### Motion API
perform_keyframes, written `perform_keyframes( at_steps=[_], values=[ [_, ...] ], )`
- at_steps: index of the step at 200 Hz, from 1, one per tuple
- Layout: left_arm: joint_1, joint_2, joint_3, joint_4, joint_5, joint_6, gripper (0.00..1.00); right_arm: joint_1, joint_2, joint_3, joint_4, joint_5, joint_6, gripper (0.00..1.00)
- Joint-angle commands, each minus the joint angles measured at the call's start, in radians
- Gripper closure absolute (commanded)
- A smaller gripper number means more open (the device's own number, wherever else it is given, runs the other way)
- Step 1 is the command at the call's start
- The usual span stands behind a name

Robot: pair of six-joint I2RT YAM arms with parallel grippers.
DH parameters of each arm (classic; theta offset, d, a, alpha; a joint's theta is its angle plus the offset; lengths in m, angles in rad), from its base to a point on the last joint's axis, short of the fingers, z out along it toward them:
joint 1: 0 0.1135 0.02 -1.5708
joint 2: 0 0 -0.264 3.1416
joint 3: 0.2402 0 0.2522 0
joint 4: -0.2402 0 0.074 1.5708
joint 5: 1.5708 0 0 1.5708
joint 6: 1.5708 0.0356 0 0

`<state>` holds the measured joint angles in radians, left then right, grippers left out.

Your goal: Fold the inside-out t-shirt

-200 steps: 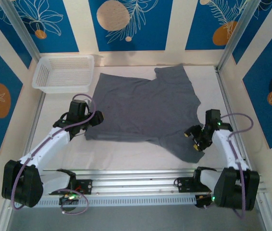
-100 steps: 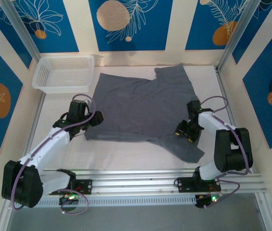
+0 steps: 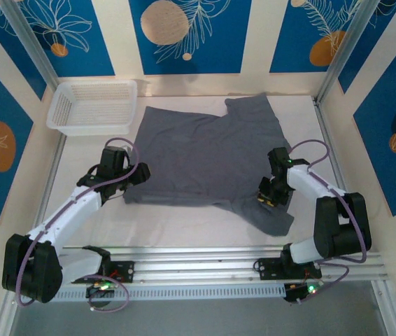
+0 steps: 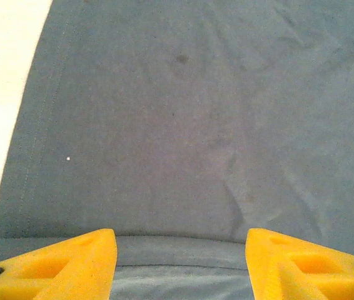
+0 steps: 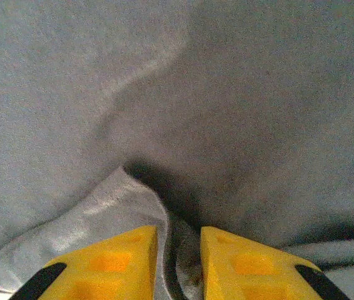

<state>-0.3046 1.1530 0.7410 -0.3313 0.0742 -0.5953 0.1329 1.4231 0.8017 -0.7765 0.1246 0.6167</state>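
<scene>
From above, the grey t-shirt (image 3: 205,161) lies spread on the white surface (image 3: 170,222), with a basket (image 3: 93,105) beside its far left corner. The left tool (image 3: 142,171) is at the shirt's near left corner and the right tool (image 3: 266,198) on its near right part.

The left wrist view has the left tool (image 4: 180,237) released, jaws wide apart over the hem.

The right wrist view has the right tool (image 5: 178,232) closing around a raised fold of the t-shirt (image 5: 227,112).

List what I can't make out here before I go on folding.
Top view: the t-shirt patch under the right end effector, which covers it.
Right wrist view: how many layers sit between the fingers; shadow hides it.
Left wrist view: the hem nearest the left end effector, cut off by the bottom edge.
Top view: the seams, too small.
</scene>
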Motion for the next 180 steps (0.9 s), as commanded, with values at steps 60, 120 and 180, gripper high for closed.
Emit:
perform_keyframes(
  at_steps=[60,120,180],
  values=[
    [-0.008,-0.019,-0.016,-0.014,-0.021,-0.008,0.43,0.038,0.054,0.01,-0.08,0.029,0.004,0.63],
    [-0.008,-0.018,-0.02,-0.016,-0.018,-0.012,0.43,0.055,-0.017,0.018,-0.144,0.108,0.046,0.73],
    [-0.008,-0.022,-0.022,-0.014,-0.018,-0.02,0.43,0.137,-0.094,0.022,-0.181,0.022,0.079,0.94]
  ],
)
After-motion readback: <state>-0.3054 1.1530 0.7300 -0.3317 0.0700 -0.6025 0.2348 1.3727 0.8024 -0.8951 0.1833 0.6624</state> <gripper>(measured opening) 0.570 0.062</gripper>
